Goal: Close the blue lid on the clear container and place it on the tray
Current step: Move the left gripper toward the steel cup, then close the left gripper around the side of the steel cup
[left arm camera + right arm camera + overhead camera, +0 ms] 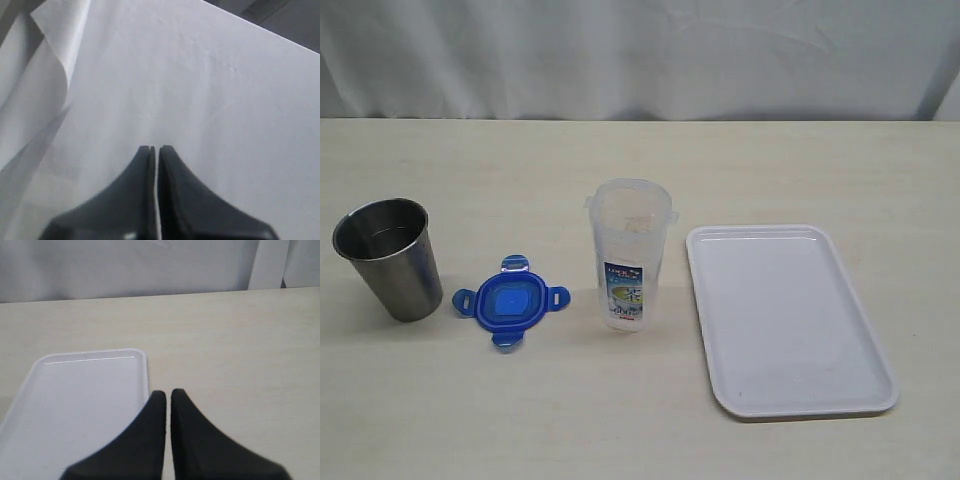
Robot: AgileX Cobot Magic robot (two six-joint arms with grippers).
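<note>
The blue lid [511, 301] lies flat on the table with its four flaps spread out. Just to its right stands the clear container [625, 255], upright and open at the top, its printed label facing the camera. The white tray [786, 316] lies to the right of the container with nothing on it. Neither arm shows in the exterior view. My left gripper [154, 148] is shut and empty, facing only white cloth. My right gripper [168, 392] is shut and empty, hovering by the tray [75, 400] near its edge.
A steel cup [388, 258] stands upright at the left, beside the lid. A white cloth backdrop [640, 55] hangs along the table's far edge. Bare tabletop [620, 420] stretches in front of the objects.
</note>
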